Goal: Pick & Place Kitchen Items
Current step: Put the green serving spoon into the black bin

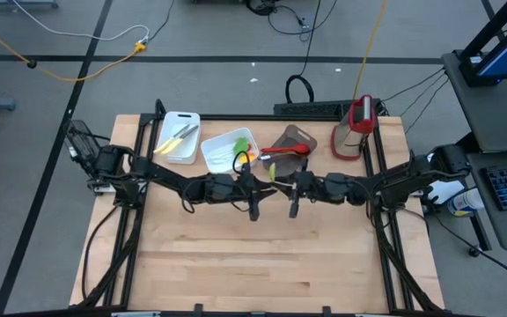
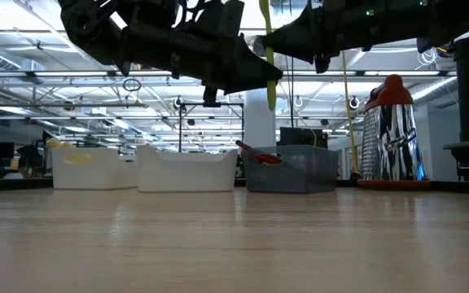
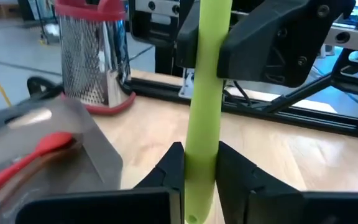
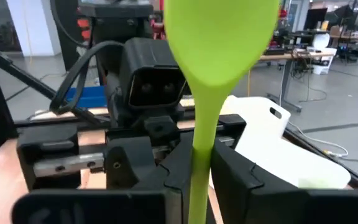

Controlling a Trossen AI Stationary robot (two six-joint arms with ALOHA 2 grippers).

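Observation:
A green spoon point(image 2: 267, 61) stands upright in the air above the middle of the table, bowl point(image 4: 219, 37) up, held between both grippers. My left gripper point(image 3: 199, 155) comes from the table's left and is shut on the lower handle. My right gripper point(image 4: 197, 155) comes from the right and is shut on the handle higher up. In the high view the two grippers point(image 1: 262, 187) point(image 1: 287, 187) face each other. A red spoon point(image 3: 39, 152) lies in the grey bin point(image 1: 299, 136). My left gripper pinches the spoon's handle near its free end with the hole point(image 3: 199, 193) between its two fingers. The fingers lie about level, across the handle, coming from the table's left. The spoon stands upright, clear of the table. My right gripper pinches the handle partway up point(image 4: 199, 186), below the bowl, between its two fingers. The fingers lie level and across the handle, coming from the table's right. The bowl rises above them, and the lower handle hangs below.
Two white bins point(image 1: 179, 136) point(image 1: 229, 150) holding yellow, green and orange utensils stand at the far side, left of the grey bin. A red-and-silver grater point(image 1: 355, 128) stands at the far right. Bare wooden tabletop point(image 1: 253, 255) lies toward the near edge.

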